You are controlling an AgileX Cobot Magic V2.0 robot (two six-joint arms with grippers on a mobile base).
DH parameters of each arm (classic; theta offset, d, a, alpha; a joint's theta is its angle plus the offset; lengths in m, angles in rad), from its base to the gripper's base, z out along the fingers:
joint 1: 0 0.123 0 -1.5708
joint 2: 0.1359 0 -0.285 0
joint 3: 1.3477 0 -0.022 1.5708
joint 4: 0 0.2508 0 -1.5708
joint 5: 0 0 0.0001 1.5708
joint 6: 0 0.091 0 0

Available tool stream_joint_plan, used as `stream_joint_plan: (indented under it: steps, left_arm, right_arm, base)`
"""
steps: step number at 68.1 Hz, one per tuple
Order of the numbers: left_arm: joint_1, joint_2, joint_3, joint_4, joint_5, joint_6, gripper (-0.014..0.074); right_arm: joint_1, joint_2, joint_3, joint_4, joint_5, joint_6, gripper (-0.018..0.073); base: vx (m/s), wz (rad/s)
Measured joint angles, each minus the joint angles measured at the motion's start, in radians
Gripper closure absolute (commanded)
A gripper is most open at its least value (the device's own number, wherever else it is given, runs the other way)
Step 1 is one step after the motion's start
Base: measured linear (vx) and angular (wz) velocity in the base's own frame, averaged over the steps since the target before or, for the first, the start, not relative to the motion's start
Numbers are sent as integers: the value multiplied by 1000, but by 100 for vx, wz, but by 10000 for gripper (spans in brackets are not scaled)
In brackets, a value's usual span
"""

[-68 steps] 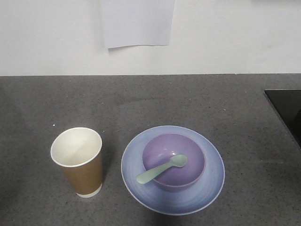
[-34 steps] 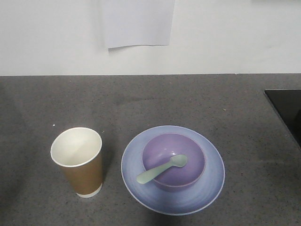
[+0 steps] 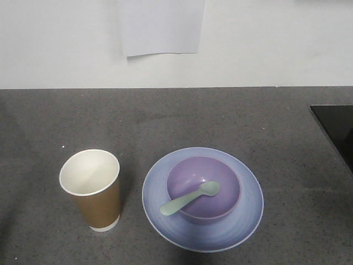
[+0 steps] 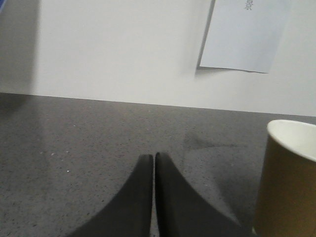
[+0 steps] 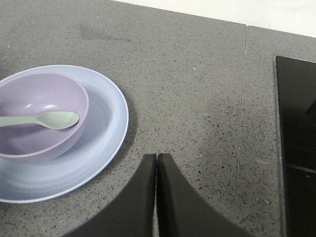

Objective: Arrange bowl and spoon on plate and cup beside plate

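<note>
The lavender bowl (image 3: 204, 189) sits in the middle of the pale blue plate (image 3: 251, 212), and the mint spoon (image 3: 190, 199) lies inside the bowl, handle over its front-left rim. The brown paper cup (image 3: 92, 189) stands upright just left of the plate. Neither gripper shows in the front view. In the left wrist view my left gripper (image 4: 153, 157) is shut and empty, left of the cup (image 4: 289, 182). In the right wrist view my right gripper (image 5: 156, 157) is shut and empty, right of the plate (image 5: 106, 143), bowl (image 5: 29, 138) and spoon (image 5: 44, 120).
A white sheet of paper (image 3: 161, 26) hangs on the wall behind the grey counter (image 3: 231, 116). A black panel (image 3: 336, 130) is set into the counter at the far right, also in the right wrist view as the black panel (image 5: 296, 148).
</note>
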Motion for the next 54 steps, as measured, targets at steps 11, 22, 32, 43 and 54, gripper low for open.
stream_joint_plan:
  steps: [11, 22, 32, 43, 54]
  left_arm:
    - [29, -8, 90, -2, -79, 3, 603]
    - [31, -8, 112, 42, -129, 3, 603]
    - [31, -8, 112, 113, -167, -20, 603]
    - [31, -8, 112, 139, -178, -58, 603]
    - [31, -8, 112, 140, -178, -61, 603]
  right_arm:
    - [0, 0, 0, 0, 1, 0, 570]
    - [0, 0, 0, 0, 4, 0, 570]
    - [0, 0, 0, 0, 4, 0, 570]
    - [0, 0, 0, 0, 5, 0, 570]
    - [0, 0, 0, 0, 5, 0, 570]
  base:
    - [0, 0]
    - [0, 0]
    - [0, 0]
    - [0, 0]
    - [0, 0]
